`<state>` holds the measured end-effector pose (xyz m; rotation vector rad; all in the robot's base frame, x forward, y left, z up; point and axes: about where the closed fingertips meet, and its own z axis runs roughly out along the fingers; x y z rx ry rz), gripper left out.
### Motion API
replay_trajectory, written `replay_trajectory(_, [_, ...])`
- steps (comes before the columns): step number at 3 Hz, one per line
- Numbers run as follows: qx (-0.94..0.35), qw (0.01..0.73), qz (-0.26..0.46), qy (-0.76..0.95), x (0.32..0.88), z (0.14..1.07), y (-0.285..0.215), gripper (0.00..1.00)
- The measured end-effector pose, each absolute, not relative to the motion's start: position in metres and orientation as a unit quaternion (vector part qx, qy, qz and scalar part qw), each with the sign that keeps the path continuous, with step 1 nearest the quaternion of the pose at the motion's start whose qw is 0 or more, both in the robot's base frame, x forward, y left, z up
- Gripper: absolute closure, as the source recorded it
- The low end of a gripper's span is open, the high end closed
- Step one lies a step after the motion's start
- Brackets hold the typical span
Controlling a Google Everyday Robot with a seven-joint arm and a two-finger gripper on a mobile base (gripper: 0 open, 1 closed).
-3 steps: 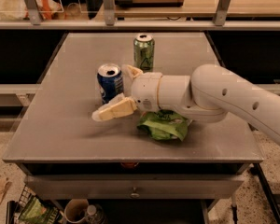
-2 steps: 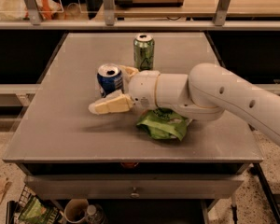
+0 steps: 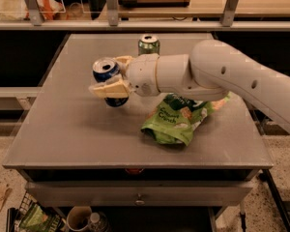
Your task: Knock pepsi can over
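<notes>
The pepsi can (image 3: 105, 70) is dark blue with a silver top. It stands left of centre on the grey table (image 3: 63, 129) and leans to the left, with its top tipped away from the arm. My gripper (image 3: 115, 74) reaches in from the right and is closing. Its near cream finger (image 3: 108, 89) lies across the front of the can's lower half. Its far finger (image 3: 123, 60) is just behind and to the right of the can. The can's base shows below the near finger.
A green can (image 3: 149, 44) stands upright at the back, just behind the gripper's wrist. A green crumpled snack bag (image 3: 176, 119) lies under the forearm right of centre. A shelf rail with posts (image 3: 111, 18) runs behind the table. A basket and a cup (image 3: 77, 220) sit below the front edge.
The gripper has moved left and slightly back against the pepsi can. The can, upright before, now leans to the left. The green can and the bag have not moved.
</notes>
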<state>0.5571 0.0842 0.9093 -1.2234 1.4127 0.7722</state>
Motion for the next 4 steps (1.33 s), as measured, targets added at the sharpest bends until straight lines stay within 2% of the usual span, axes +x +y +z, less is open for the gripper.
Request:
replay_trajectory(1, [-0.605, 0.492, 0.287, 0.556, 0.571, 0.948, 0.096, 0.95])
replay_trajectory(2, [-0.683, 0.441, 0.257, 0.522, 0.573, 0.961, 0.115, 1.0])
replay_trajectory(3, [-0.76, 0.37, 0.208, 0.492, 0.567, 0.962, 0.129, 1.0])
replay_trajectory(4, [-0.824, 0.286, 0.157, 0.463, 0.555, 0.95, 0.121, 1.0])
